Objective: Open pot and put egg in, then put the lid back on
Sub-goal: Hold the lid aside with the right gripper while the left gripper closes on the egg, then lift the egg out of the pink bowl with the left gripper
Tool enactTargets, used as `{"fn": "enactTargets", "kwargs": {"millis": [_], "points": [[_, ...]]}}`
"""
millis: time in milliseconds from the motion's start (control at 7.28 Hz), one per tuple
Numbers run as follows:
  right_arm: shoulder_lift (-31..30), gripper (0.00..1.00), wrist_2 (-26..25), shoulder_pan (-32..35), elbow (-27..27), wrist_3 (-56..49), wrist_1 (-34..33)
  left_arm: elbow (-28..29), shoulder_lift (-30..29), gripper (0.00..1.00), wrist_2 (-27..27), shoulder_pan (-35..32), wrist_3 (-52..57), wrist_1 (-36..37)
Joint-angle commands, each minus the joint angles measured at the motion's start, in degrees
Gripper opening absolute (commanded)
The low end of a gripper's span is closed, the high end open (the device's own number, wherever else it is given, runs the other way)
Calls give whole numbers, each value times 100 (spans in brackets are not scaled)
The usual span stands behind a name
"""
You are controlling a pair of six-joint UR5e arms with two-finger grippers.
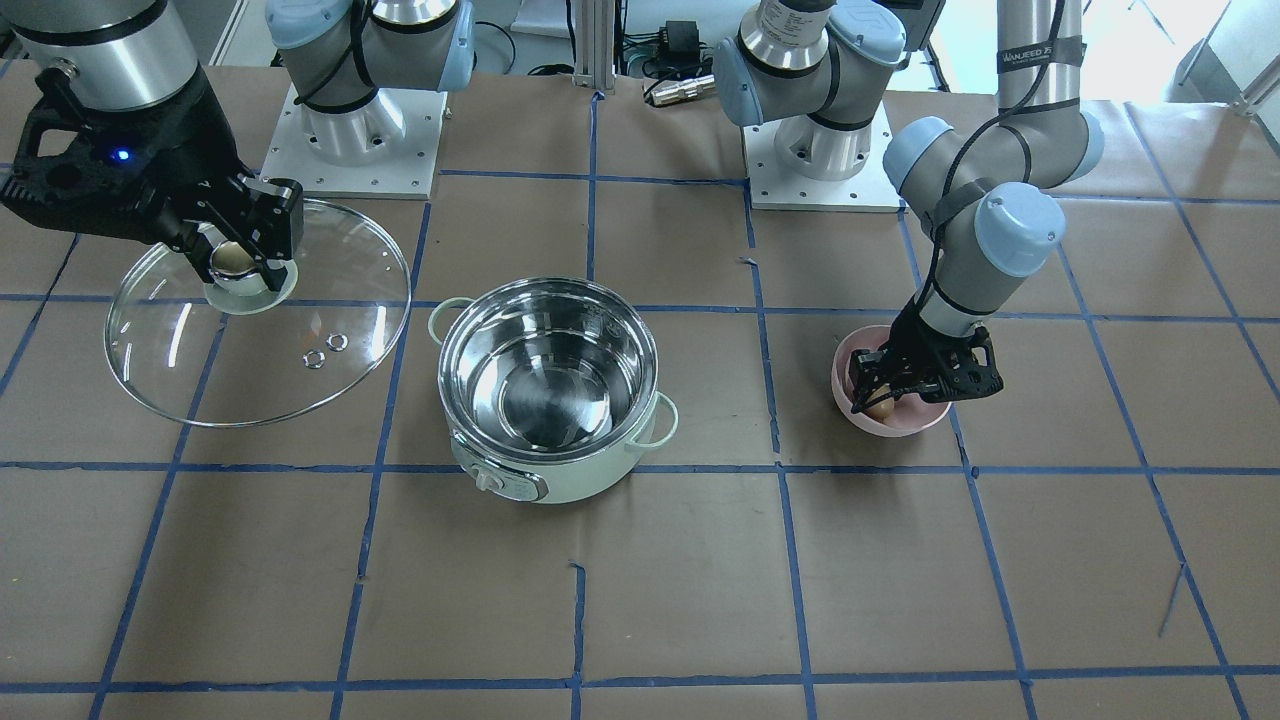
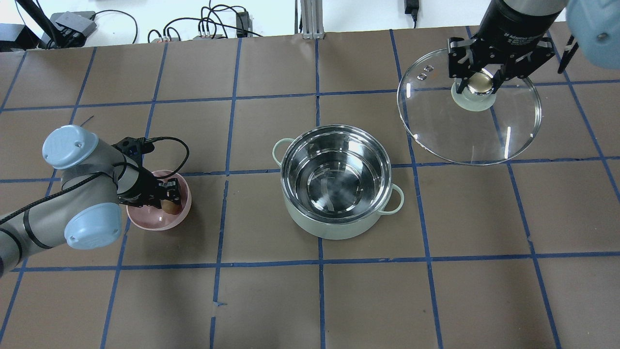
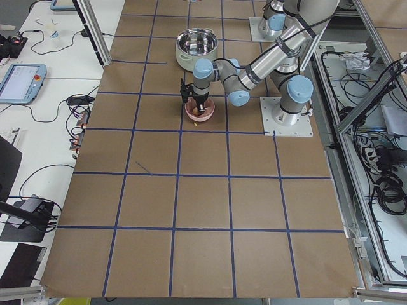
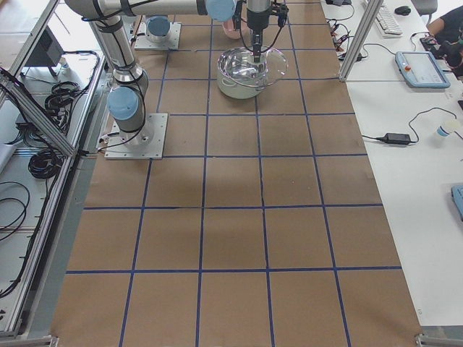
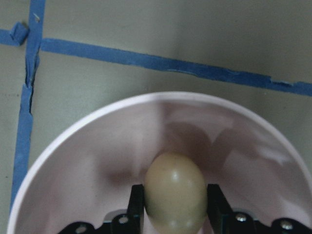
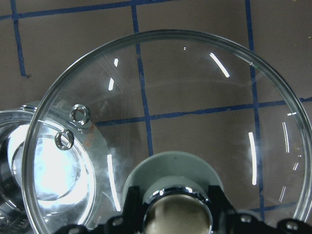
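Observation:
The mint-green pot (image 1: 548, 400) (image 2: 336, 182) stands open and empty at the table's middle. My right gripper (image 1: 238, 262) (image 2: 478, 83) is shut on the gold-tan knob of the glass lid (image 1: 258, 315) (image 2: 469, 116) (image 6: 165, 146) and holds it in the air, off to the pot's side. My left gripper (image 1: 878, 402) (image 2: 169, 203) (image 5: 174, 204) reaches down into a pink bowl (image 1: 890, 418) (image 2: 160, 218) (image 5: 87, 161), its fingers against both sides of the tan egg (image 5: 175, 192) (image 2: 170, 207) (image 1: 882, 407), which sits in the bowl.
Brown paper with a blue tape grid covers the table. The two arm bases (image 1: 350, 140) (image 1: 822, 150) stand at the robot's edge. Cables and devices (image 2: 72, 22) lie beyond the far edge.

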Motion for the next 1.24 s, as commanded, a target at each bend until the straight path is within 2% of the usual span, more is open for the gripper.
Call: {"fn": "enactTargets", "kwargs": {"millis": [0, 275, 412, 687, 962, 1099], "points": [[-17, 42, 0, 9, 7, -2, 0, 21, 8, 25, 7, 0, 0, 0], [-17, 43, -44, 0, -2, 7, 183, 257, 130, 25, 24, -104, -123, -114], [-34, 43, -35, 0, -2, 7, 193, 520, 244, 25, 16, -201, -201, -436], [-34, 43, -27, 0, -2, 7, 193, 1291, 569, 25, 25, -482, -263, -1715], [-34, 43, 0, 0, -2, -2, 150, 2302, 588, 25, 42, -1174, -1321, -2625], [-34, 44, 9, 0, -2, 7, 158, 2524, 562, 25, 33, -1674, -1901, -2706]]}}
